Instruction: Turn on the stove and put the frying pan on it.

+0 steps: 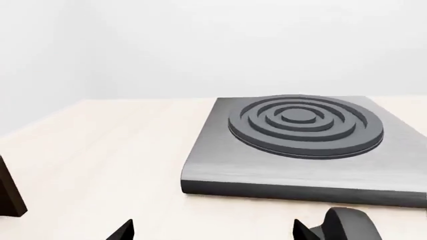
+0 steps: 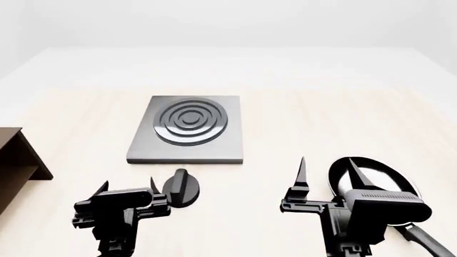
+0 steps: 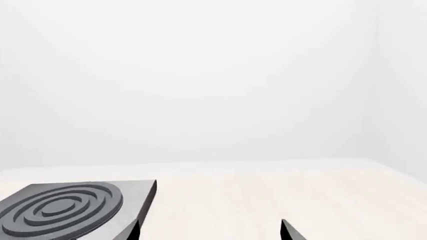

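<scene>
One stove (image 2: 189, 130), a flat grey slab with concentric burner rings, lies ahead of the left gripper (image 2: 128, 187); its one black knob (image 2: 181, 188) sits just beside those spread, empty fingers. The right gripper (image 2: 327, 174), also spread and empty, hovers over the single black frying pan (image 2: 375, 179).
</scene>
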